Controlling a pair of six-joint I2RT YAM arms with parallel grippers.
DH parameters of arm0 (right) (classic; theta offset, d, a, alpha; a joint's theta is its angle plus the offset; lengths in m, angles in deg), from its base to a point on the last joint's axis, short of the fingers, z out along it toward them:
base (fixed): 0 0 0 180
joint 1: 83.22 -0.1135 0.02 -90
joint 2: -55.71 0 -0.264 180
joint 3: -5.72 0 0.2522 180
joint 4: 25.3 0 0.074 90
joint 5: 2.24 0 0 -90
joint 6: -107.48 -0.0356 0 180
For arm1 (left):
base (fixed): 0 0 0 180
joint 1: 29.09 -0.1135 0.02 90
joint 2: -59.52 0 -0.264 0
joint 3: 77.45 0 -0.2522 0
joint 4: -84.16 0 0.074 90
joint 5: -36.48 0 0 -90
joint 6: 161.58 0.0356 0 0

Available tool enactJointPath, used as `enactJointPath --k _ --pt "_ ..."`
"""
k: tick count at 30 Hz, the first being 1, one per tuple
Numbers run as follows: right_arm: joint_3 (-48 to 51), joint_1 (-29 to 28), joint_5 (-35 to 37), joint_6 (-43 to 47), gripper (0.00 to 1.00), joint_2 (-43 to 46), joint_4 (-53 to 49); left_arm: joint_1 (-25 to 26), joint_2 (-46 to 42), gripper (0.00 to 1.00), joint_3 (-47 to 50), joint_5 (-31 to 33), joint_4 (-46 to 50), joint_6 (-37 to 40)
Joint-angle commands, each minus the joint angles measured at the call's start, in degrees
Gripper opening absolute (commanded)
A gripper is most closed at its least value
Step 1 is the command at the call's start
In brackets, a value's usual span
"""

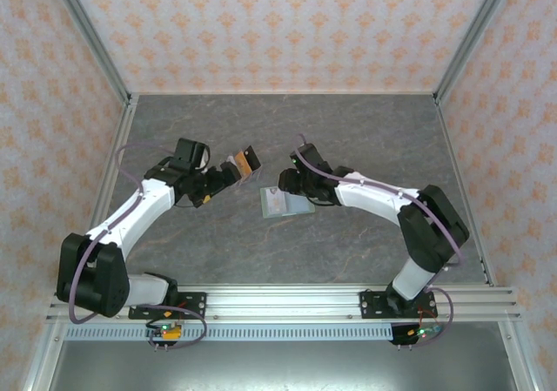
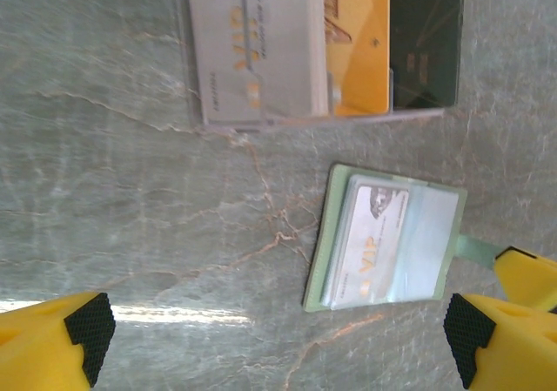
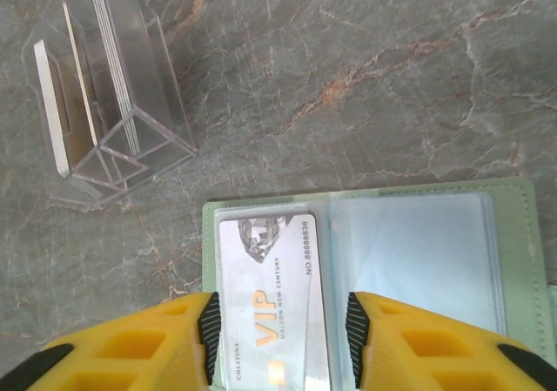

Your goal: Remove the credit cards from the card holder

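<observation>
the card holder (image 3: 518, 260) lies open and flat on the grey marbled table (image 1: 365, 138), near its middle, between the two arms. at the left, the left gripper (image 2: 274, 339) hovers with its jaws wide apart, holding nothing. just beyond it stands a clear acrylic stand (image 3: 144, 77) with a whitish card (image 2: 257, 47), a golden card (image 2: 357, 43) and a dark card (image 2: 426, 34); it is near the holder, not touching. the holder is sage green with clear sleeves; a whitish vip card (image 3: 270, 295) sits in the left one. the right gripper (image 3: 278, 330) straddles that card, jaws apart.
</observation>
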Motion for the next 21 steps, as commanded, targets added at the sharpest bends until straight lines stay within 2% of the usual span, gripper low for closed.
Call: enactJointPath --k 1,7,10,11,13,21 --pt "-0.87 0.8 -5.04 -2.17 0.42 -2.72 -0.12 2.34 1.77 1.0 -2.33 1.89 -0.61 -1.78" --pt "-1.03 1.28 -6.1 -2.28 0.34 -5.01 0.01 7.36 5.41 1.0 -4.27 3.02 -1.16 -2.39" --pt "-1.34 1.33 -6.47 -1.96 0.3 -5.92 -0.77 9.48 7.5 0.96 -5.01 2.96 -2.33 -3.16" --pt "-1.23 1.47 -7.23 -1.65 0.24 -6.1 -0.67 10.06 8.23 0.92 -5.22 2.76 -2.81 -3.5" --pt "-0.67 1.47 -8.61 -0.98 0.21 -6.12 0.06 11.2 9.79 0.83 -5.76 2.47 -3.65 -4.01" --pt "1.73 1.99 -10.11 -0.73 0.2 -6.01 1.17 15.34 16.52 0.55 -8.76 3.61 -5.33 -5.02"
